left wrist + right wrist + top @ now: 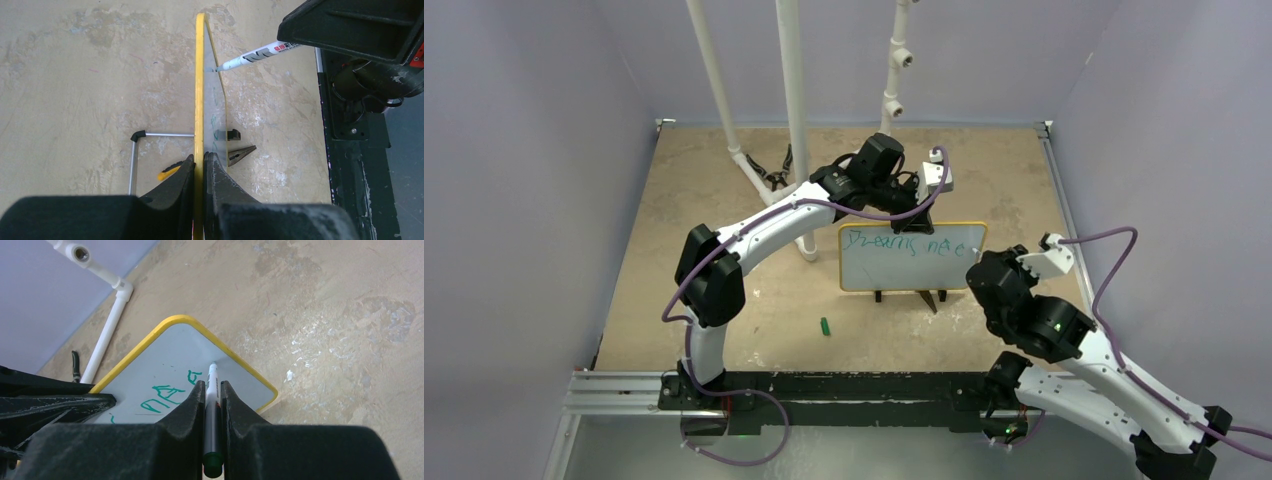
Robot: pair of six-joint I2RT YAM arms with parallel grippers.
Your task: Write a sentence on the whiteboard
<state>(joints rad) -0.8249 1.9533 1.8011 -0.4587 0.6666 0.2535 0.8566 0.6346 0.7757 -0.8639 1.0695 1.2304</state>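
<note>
The whiteboard (911, 268) stands upright on its black feet on the table (714, 180), right of centre; the left gripper (200, 160) is closed tight on its yellow top rim. The right gripper (213, 388) pinches a white marker (212, 374), tip at the board face near the upper right corner. The green sentence (914, 243) reads roughly "Dreams nee" along the top line.

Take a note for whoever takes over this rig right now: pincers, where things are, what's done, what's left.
Left pincer: shut on the whiteboard rim; the board stands upright.
Right pincer: shut on the marker, tip at the board just past the last letter, near a top corner.
Done: the sentence so far reads roughly "Dreams nee", in green on the top line.
Left: finish that word and the rest; the board is blank below that line.
</note>
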